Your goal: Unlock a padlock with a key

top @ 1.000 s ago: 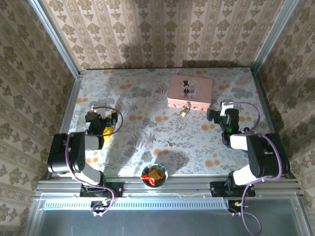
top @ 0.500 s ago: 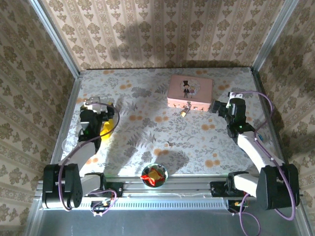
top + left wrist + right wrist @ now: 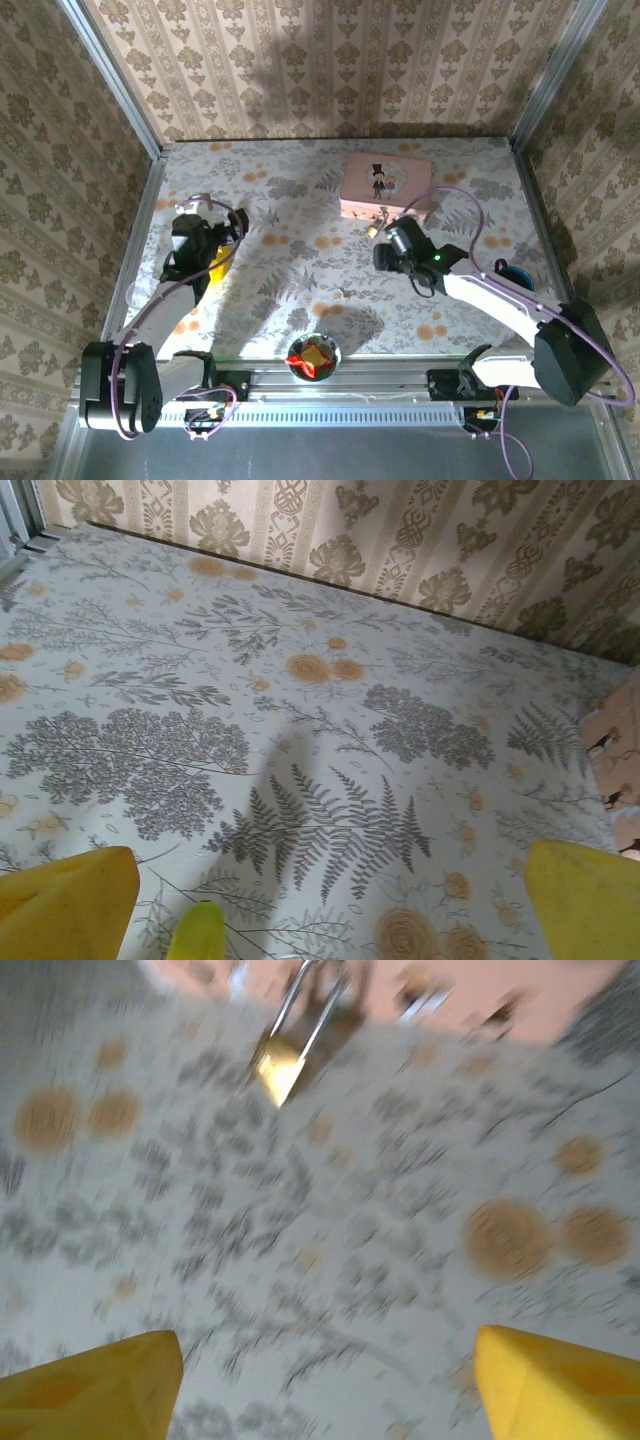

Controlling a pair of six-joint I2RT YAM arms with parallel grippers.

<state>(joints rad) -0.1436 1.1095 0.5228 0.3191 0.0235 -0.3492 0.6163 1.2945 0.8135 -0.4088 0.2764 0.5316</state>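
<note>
Plainly one padlock and one key lie apart; left fingers and right fingers spread empty.

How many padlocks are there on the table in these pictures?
1. The padlock lies on the table at the near side of the pink tin box. The right arm covers part of the table, so another may be hidden.

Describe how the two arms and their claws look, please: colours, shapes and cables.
Both arms are built of black joint housings and white links; see the left arm and the right arm. A thin purple cable loops along each one. Each claw has two blunt yellow fingers, as the left claw and the right claw show. No markings can be read.
</note>
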